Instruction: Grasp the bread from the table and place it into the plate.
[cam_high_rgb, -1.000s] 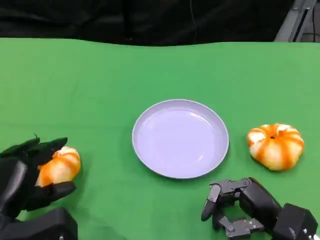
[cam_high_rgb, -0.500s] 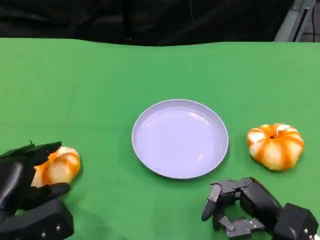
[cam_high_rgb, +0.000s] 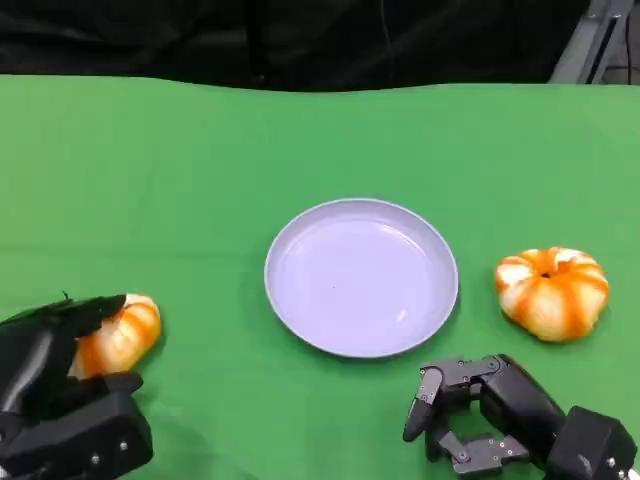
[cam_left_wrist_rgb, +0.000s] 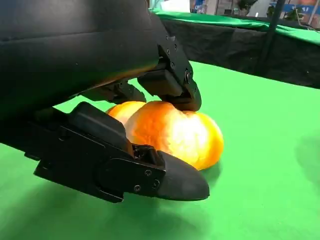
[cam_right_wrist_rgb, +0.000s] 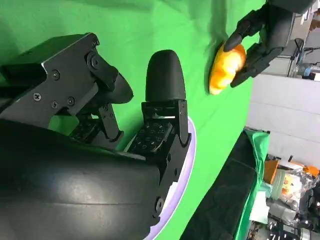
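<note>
Head view. Table (cam_high_rgb: 200, 160): green cloth surface, dark backdrop beyond its far edge. Plate (cam_high_rgb: 361, 276): pale lilac, round, at the middle of the table, nothing in it. Bread (cam_high_rgb: 118, 334): orange-and-white bun near the table's near left corner, well apart from the plate. Left hand (cam_high_rgb: 45, 375): black, at the near left corner, fingers open around the bread from above and below. Second bun (cam_high_rgb: 551, 291): same orange-and-white striping, toward the right edge of the table, beside the plate but not touching it, free of either hand. Right hand (cam_high_rgb: 470, 415): near the table's near edge, between plate and second bun, fingers curled inward with nothing in them.

Left wrist view. Left hand (cam_left_wrist_rgb: 120, 125): fingers (cam_left_wrist_rgb: 172, 75) are spread over the top of the bread (cam_left_wrist_rgb: 175, 132); a thumb lies under its near side. The bread sits on the green cloth.

Right wrist view. Right hand (cam_right_wrist_rgb: 125, 140): fingers bent, grasping nothing, beside the plate (cam_right_wrist_rgb: 187, 165). Across the table, the left hand (cam_right_wrist_rgb: 260, 35) is open around the bread (cam_right_wrist_rgb: 226, 67).
</note>
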